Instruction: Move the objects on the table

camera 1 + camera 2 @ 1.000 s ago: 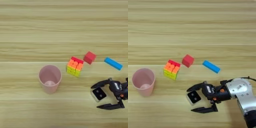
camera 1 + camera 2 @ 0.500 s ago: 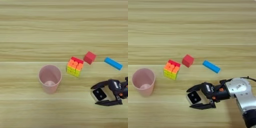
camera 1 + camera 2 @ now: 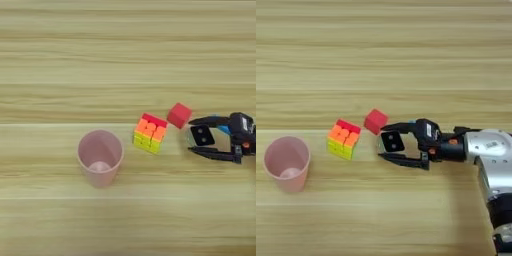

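Observation:
My right gripper (image 3: 383, 141) reaches in from the right, shut on the small black-topped white block (image 3: 392, 141), which faces me with its two white dots. The block is just right of the small red cube (image 3: 376, 121). Left of that cube lies the multicoloured puzzle cube (image 3: 344, 138). The translucent pink cup (image 3: 100, 157) stands upright further left. The flat blue bar is almost wholly hidden behind the gripper; only a blue sliver (image 3: 412, 121) shows above the upper finger.
The silver forearm (image 3: 491, 150) runs off the right and bottom edges. The light wooden table (image 3: 75, 55) stretches wide beyond and to the left of the items.
The gripper has closed on the block and carried it away from the near edge, up beside the red cube, covering the blue bar. Cup, puzzle cube and red cube have stayed put.

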`<state>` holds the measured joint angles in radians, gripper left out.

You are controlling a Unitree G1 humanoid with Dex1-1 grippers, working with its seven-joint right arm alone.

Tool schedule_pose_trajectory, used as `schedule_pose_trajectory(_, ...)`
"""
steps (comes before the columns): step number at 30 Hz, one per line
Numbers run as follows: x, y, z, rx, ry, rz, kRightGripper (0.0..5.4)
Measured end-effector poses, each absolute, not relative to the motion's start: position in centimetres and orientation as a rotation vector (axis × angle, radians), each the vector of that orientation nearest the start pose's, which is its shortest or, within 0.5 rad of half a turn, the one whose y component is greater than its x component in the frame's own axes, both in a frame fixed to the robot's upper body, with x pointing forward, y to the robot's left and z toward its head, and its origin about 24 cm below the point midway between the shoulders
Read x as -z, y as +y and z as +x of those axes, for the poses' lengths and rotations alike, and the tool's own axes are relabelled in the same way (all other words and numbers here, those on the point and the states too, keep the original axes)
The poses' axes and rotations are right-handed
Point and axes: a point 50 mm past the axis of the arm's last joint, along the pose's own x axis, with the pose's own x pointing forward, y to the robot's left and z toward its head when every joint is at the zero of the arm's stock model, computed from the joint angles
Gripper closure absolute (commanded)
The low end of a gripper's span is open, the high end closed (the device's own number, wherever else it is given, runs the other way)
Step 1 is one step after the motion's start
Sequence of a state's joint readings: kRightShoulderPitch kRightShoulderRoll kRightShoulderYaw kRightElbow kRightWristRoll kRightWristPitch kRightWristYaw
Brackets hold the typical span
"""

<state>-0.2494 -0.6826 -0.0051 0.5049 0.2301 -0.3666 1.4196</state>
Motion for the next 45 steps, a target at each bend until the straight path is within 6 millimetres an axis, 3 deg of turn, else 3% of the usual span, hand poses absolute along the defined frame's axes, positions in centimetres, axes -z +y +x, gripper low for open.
schedule_pose_trajectory(13, -3.4, -25.8, 25.5, -1.203, 0.351, -0.529, 2.41)
schedule_pose_trajectory(20, -3.4, -25.8, 25.7, -1.202, 0.344, -0.537, 2.41)
schedule_pose_trajectory(23, -3.4, -25.8, 25.7, -1.202, 0.343, -0.536, 1.73)
schedule_pose_trajectory(36, -4.5, -26.0, 26.0, -1.177, 0.293, -0.49, 0.23)
schedule_pose_trajectory(45, -7.0, -27.3, 26.8, -1.105, 0.198, -0.471, 0.07)
